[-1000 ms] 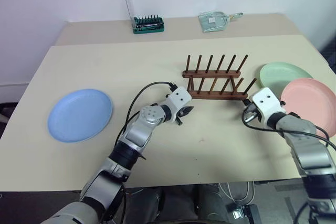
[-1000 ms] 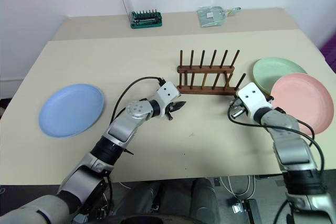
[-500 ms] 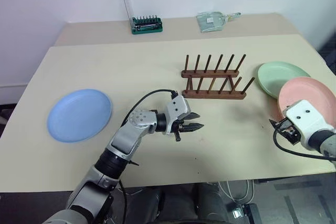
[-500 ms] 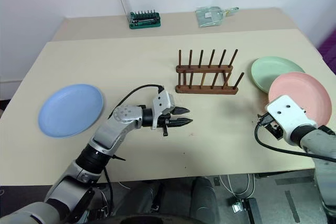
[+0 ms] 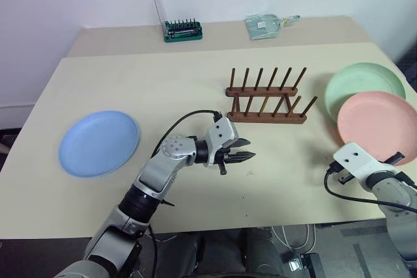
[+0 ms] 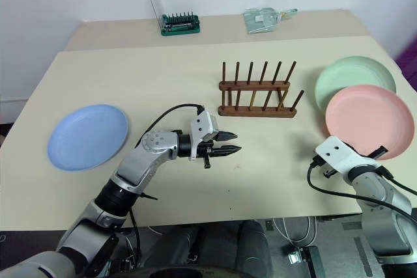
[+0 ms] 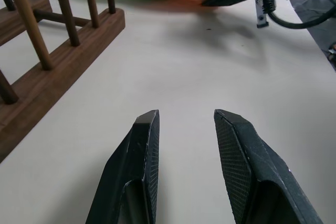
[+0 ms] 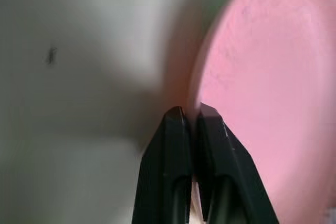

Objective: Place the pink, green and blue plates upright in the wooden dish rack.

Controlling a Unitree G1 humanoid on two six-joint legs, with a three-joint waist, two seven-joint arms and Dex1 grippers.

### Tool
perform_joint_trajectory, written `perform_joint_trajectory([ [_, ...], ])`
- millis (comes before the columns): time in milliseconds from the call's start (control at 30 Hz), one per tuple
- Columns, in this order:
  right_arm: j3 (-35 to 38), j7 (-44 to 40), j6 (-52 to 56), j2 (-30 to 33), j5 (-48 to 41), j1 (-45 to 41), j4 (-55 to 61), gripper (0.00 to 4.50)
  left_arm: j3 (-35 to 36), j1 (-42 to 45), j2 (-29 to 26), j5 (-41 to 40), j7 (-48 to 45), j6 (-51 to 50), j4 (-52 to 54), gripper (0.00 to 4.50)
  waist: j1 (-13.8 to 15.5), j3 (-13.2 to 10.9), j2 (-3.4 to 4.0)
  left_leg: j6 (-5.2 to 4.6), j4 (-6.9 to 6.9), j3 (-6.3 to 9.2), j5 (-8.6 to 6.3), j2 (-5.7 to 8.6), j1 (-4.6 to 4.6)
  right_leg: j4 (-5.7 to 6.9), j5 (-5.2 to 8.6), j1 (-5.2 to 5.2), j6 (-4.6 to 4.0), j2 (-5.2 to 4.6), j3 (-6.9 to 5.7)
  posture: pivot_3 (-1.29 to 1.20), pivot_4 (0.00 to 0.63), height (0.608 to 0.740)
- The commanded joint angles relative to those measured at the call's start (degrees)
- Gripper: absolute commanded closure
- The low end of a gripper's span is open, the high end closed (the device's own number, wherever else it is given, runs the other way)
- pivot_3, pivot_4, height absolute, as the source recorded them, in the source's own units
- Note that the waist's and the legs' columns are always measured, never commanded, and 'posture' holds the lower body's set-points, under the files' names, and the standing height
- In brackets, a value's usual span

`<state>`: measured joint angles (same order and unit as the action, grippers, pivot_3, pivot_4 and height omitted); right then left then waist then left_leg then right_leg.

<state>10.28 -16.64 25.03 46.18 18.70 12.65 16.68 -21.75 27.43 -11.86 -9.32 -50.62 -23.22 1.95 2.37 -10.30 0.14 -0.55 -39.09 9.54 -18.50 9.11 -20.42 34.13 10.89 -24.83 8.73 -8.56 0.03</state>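
Now that the right claw [image 8: 190,113] has pulled back toward the counter's near edge and clenched on the rim of the round salmon-pink plastic plate [image 5: 381,125], that plate sits differently than a second ago: it looks shifted and tipped up slightly at its gripped edge, overlapping the round pale mint-green plastic plate [image 5: 357,81] just behind it at 12 o'clock. The wrist view shows the two black fingers [image 8: 173,129] pressed together with the pink rim pinched between them. I judge this to be the start of the first pick-up, since the small dark brown wooden dish rack [image 5: 266,110] with its upright pegs stands empty near the counter's middle, at about 10 o'clock from the pink plate.

The left claw [image 5: 242,150] has drawn back from the rack and now hovers above the beige counter [image 5: 163,76] at 7 o'clock of the rack, its fingers parted and empty. The round light-blue plastic plate [image 5: 99,142] lies flat at 9 o'clock, well apart from both claws, untouched.
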Motion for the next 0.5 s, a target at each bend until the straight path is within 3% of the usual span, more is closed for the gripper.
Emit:
perform_joint_trajectory([
  [33,2.46,0.31,-1.64,1.51,3.20,0.47,4.75,4.47,0.26,-0.04,0.20,-1.16,0.21,-0.23,2.63,2.85,-0.02,0.00,0.01,0.00,0.00,0.00,0.00,0.00,0.01,0.01,0.00,0.00,0.00,0.00,0.00,0.00,0.150,0.740],
  [133,6.13,-2.26,-3.55,2.57,1.81,0.06,8.19,4.47,0.97,-0.01,0.55,-2.15,0.49,-1.13,2.94,2.85,-0.07,0.00,0.03,0.00,0.00,0.00,0.00,0.00,0.00,0.00,0.00,0.00,0.00,0.00,0.00,0.00,0.150,0.740],
  [300,14.25,-12.74,-5.53,2.87,-12.60,-6.06,13.98,4.47,0.60,0.04,0.14,-2.29,0.32,-0.64,2.62,2.85,-0.06,-0.03,0.02,0.00,0.00,-0.02,0.00,-0.03,0.01,-0.02,0.00,0.00,0.01,0.03,0.01,0.00,0.150,0.740],
  [400,20.26,-17.14,9.07,-1.54,-39.02,-22.00,17.46,4.47,0.70,0.45,0.28,-2.29,0.35,-0.20,1.95,2.85,-0.31,-0.10,-0.02,0.00,0.01,-0.02,0.00,-0.06,0.02,-0.07,0.00,0.03,0.00,0.05,0.00,0.00,0.150,0.740],
  [467,23.01,-17.56,16.63,-3.18,-51.75,-29.73,16.99,4.47,1.00,0.81,0.48,-2.58,0.43,-0.37,1.86,2.85,-0.08,-0.11,-0.01,-0.01,-0.03,-0.07,0.00,-0.06,0.00,-0.11,-0.02,0.04,-0.03,0.03,0.03,0.00,0.150,0.740],
  [500,25.08,-16.16,21.10,-4.20,-62.30,-34.98,14.19,4.47,1.30,0.91,0.61,-2.85,0.54,-0.58,2.03,2.85,0.08,-0.12,-0.04,-0.02,-0.03,-0.03,0.00,-0.06,-0.01,-0.10,-0.02,0.04,-0.04,0.03,0.02,0.00,0.150,0.740],
])
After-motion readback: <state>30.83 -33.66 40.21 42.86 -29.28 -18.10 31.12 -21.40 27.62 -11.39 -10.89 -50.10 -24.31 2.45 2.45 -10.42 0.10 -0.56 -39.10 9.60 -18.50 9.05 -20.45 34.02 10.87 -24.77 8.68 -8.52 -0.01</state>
